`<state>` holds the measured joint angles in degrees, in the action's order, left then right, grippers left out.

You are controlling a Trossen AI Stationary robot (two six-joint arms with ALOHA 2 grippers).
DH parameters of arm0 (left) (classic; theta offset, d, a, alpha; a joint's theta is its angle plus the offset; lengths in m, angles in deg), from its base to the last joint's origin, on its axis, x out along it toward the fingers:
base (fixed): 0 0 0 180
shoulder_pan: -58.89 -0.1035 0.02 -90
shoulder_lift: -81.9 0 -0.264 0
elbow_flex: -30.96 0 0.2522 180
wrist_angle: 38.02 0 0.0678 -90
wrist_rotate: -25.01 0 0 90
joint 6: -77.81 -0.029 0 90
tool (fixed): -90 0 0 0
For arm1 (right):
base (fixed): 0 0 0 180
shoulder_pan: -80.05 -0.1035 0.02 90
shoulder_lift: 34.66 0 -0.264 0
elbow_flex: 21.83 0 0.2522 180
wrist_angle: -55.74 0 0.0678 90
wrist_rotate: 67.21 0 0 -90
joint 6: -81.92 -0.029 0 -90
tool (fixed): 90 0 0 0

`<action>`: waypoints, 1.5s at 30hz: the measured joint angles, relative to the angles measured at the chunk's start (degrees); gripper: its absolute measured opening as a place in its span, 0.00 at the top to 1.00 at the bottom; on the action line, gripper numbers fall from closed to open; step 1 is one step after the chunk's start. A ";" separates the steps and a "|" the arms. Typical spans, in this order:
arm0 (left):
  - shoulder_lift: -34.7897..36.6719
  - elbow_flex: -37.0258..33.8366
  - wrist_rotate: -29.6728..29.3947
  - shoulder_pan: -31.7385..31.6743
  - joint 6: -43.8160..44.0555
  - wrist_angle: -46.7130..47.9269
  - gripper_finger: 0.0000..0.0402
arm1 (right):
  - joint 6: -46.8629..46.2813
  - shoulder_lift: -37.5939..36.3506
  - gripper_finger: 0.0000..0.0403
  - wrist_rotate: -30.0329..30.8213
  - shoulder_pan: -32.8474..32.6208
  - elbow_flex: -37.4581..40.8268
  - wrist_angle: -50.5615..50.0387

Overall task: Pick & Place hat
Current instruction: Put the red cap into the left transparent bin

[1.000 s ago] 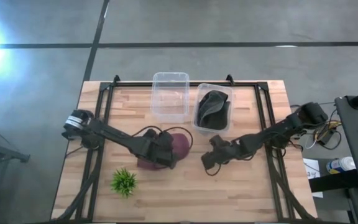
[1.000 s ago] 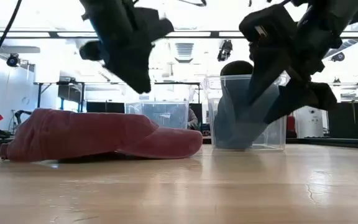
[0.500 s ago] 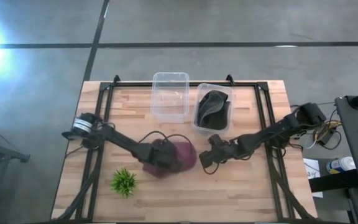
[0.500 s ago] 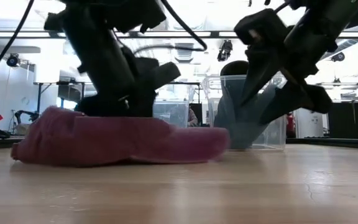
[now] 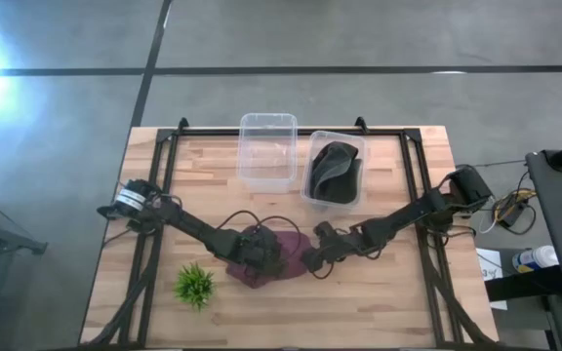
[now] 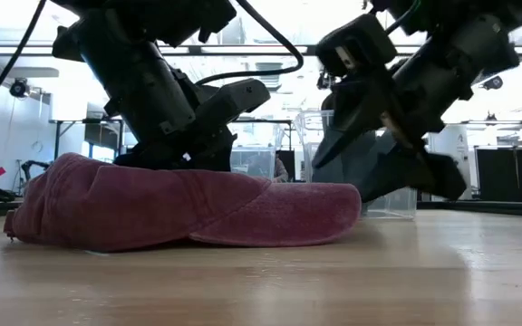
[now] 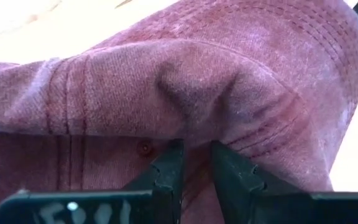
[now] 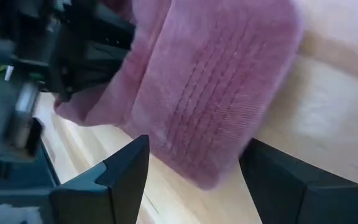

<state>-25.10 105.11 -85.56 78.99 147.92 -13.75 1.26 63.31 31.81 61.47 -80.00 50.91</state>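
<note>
Left claw (image 7: 194,163) touches the red hat (image 5: 279,255) on the tabletop (image 5: 388,302); right claw (image 8: 194,177) open beside it, grip, lift and binning left.

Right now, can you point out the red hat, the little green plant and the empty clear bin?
red hat (image 6: 152,204), low view, on its crown.
green plant (image 5: 195,285), high view, middle of its leaves.
empty clear bin (image 5: 267,118), high view, on its far rim.
</note>
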 joint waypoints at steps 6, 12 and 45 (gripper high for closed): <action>-0.09 0.82 0.27 0.09 -1.16 -5.54 0.80 | 4.21 4.39 0.42 -0.29 0.09 0.18 11.58; 1.59 4.59 -0.12 0.89 -7.46 -3.95 0.80 | 9.21 2.28 0.53 -0.44 0.07 0.13 17.44; 26.36 31.01 -64.97 18.47 -22.10 28.73 0.80 | 42.45 -1.58 0.97 -13.08 37.74 -41.94 -32.77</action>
<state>1.26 136.11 -150.53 97.46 125.82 14.98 43.71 61.73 18.72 99.21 -121.95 18.14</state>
